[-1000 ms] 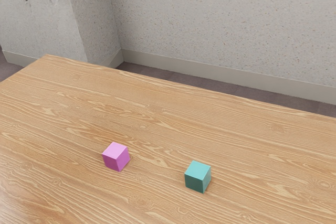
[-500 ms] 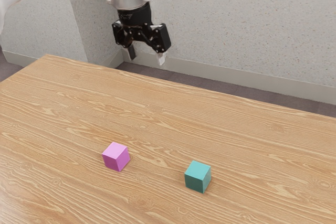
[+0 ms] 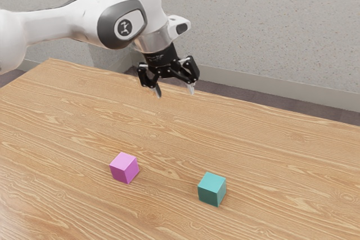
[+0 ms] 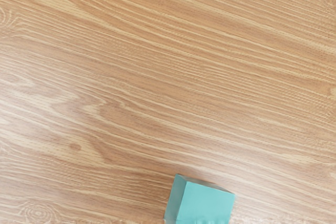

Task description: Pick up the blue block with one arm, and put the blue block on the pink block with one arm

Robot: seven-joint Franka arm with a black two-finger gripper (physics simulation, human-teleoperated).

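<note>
A teal-blue block (image 3: 212,189) rests on the wooden table (image 3: 270,139) toward the front, and the same teal-blue block (image 4: 199,203) appears on the wood grain in the wrist view. A pink block (image 3: 124,167) sits to its left in the exterior view, a short gap away. My gripper (image 3: 175,89) hangs open and empty well above the table's far part, high above and behind both blocks, fingers pointing down.
The table's far edge runs close behind the gripper, with a grey floor strip and a speckled wall (image 3: 270,21) beyond. My white arm (image 3: 67,21) reaches in from the exterior view's left. Bare wood surrounds the two blocks.
My arm has swung in from the upper left corner toward the exterior view's right and come lower, now over the table's far part. Both blocks stay where they were.
</note>
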